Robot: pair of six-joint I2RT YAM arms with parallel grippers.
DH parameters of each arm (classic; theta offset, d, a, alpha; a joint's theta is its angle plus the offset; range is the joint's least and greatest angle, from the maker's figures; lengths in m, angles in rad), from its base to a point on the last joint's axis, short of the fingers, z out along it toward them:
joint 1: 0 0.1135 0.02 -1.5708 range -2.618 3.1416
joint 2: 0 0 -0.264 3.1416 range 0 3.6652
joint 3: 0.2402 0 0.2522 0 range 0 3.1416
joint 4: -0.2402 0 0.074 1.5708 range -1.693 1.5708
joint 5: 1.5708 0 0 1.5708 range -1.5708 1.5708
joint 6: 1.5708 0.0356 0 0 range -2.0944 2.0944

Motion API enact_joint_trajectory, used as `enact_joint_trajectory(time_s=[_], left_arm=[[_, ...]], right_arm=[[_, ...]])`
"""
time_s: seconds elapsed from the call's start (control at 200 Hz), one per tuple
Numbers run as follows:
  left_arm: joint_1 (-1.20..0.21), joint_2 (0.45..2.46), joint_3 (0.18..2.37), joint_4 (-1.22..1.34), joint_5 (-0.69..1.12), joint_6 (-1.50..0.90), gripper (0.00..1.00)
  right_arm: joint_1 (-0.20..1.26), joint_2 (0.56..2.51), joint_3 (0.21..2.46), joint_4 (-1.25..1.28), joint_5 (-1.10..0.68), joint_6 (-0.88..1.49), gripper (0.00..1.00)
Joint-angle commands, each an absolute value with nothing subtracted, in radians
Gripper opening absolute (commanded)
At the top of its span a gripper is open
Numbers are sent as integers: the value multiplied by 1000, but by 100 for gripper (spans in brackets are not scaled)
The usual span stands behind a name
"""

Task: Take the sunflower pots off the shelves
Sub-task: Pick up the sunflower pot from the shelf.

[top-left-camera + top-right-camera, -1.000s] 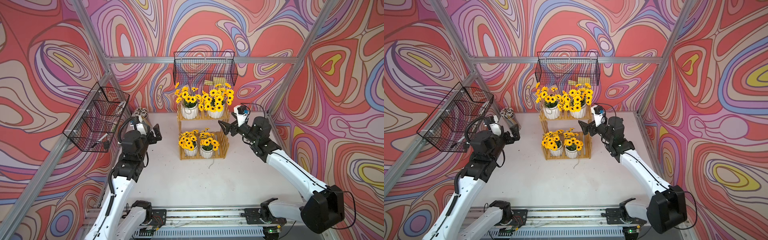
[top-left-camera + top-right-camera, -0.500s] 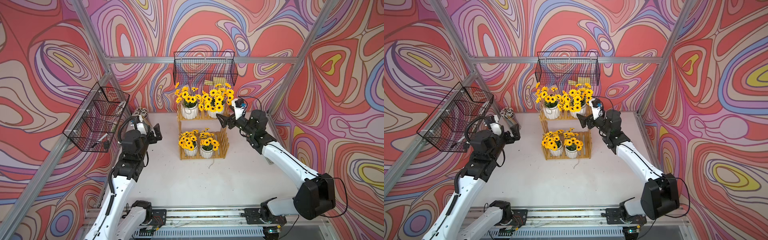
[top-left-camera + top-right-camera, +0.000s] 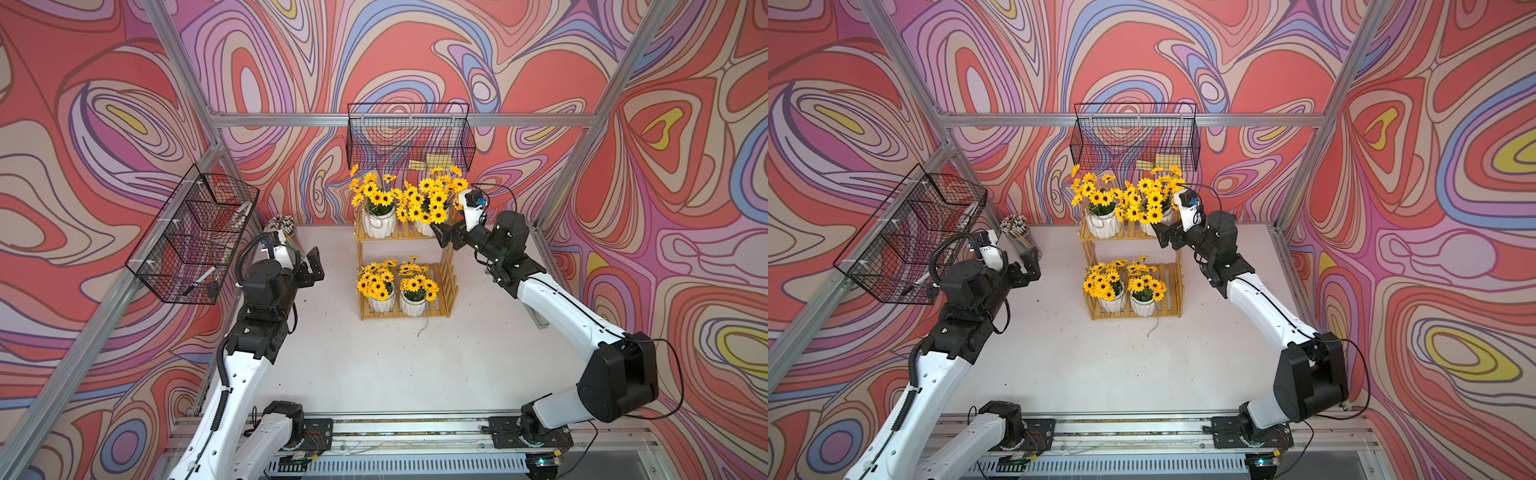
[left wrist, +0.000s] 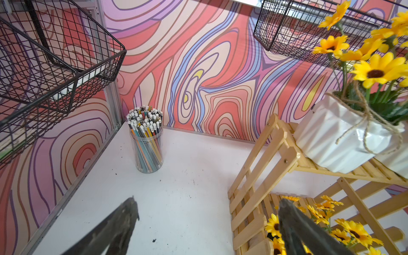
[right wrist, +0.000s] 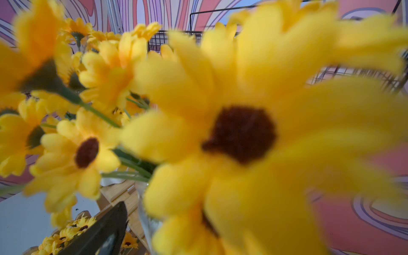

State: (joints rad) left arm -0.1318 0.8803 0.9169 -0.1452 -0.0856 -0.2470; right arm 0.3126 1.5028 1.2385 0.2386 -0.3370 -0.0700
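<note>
Robot test cell, lab setup, no mistaking it.
Swirl-printed wall panels (image 3: 415,50) sit on bare aluminium framing (image 3: 291,120), and two robot arms (image 3: 552,299) are mounted on a metal rail (image 3: 415,426) at the front edge of a scuffed white tabletop (image 3: 374,374). Black wire baskets (image 3: 409,137) hang on the walls.

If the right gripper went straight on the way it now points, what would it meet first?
Probably the upper-tier sunflower pot nearest it: the open right gripper points at its side, with blooms filling the right wrist view. Exact gap unclear.
</note>
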Motion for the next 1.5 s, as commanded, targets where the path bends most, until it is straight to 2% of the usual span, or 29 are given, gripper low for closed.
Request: enact_joint_trajectory(time_s=[0.0, 0.977, 1.207, 1.497], left_arm=[[-132, 873, 944, -120, -80, -242, 100], [-132, 850, 925, -124, -92, -239, 100], [-132, 847, 919, -122, -93, -239, 100], [-132, 843, 916, -121, -97, -239, 100]], right_arm=[[308, 1527, 1271, 242, -344, -70, 98], [308, 1649, 1388, 185, -393, -52, 98], [310, 1657, 1400, 151, -404, -69, 94], [311, 1662, 1413, 117, -407, -87, 80]])
